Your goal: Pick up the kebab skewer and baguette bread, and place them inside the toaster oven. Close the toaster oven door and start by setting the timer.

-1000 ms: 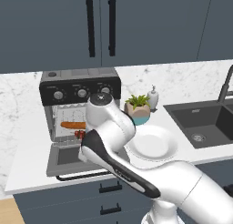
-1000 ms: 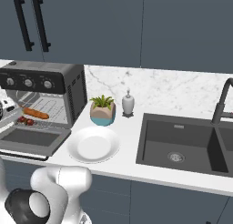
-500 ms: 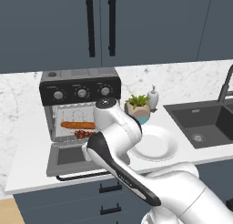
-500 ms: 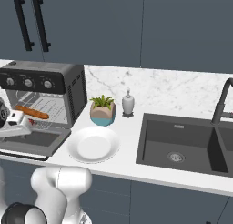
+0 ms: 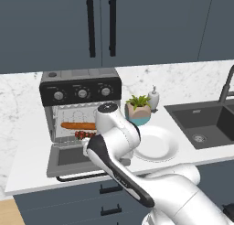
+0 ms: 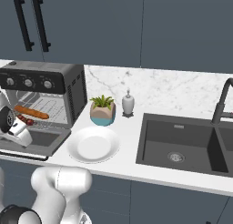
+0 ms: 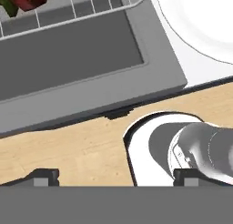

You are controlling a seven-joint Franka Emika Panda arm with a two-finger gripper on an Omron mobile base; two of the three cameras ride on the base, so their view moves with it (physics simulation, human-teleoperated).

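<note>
Baguette bread [image 5: 78, 125] lies lengthwise on the wire rack [image 5: 75, 128] inside the toaster oven [image 5: 81, 110], and the kebab skewer [image 5: 83, 135] lies just in front of it on the same rack, nearer the opening. The toaster oven door [image 5: 73, 158] is dropped flat, its dark glass facing up and its black bar handle [image 5: 77, 177] at the counter's front edge.

From the right base view, my gripper [image 6: 20, 135] hangs over the lowered door, just in front of the oven's mouth, empty, with the jaws spread wide and nothing between them. In the hand view the two dark fingertips [image 7: 187, 177] stand far apart at the bottom, looking down past the door's grey frame [image 7: 157, 63] to the wooden floor [image 7: 68, 148]; a dark red chunk of the skewer shows at the upper left on the rack.

Beside the oven, toward the sink [image 6: 186, 143], a white plate [image 5: 154, 144] rests on the marble counter [image 5: 23, 167]. Behind the plate stand a small potted plant [image 5: 138, 109] and a white soap dispenser [image 5: 153, 99]. The oven's three round knobs [image 5: 82, 93] sit in a row on its black top panel.
</note>
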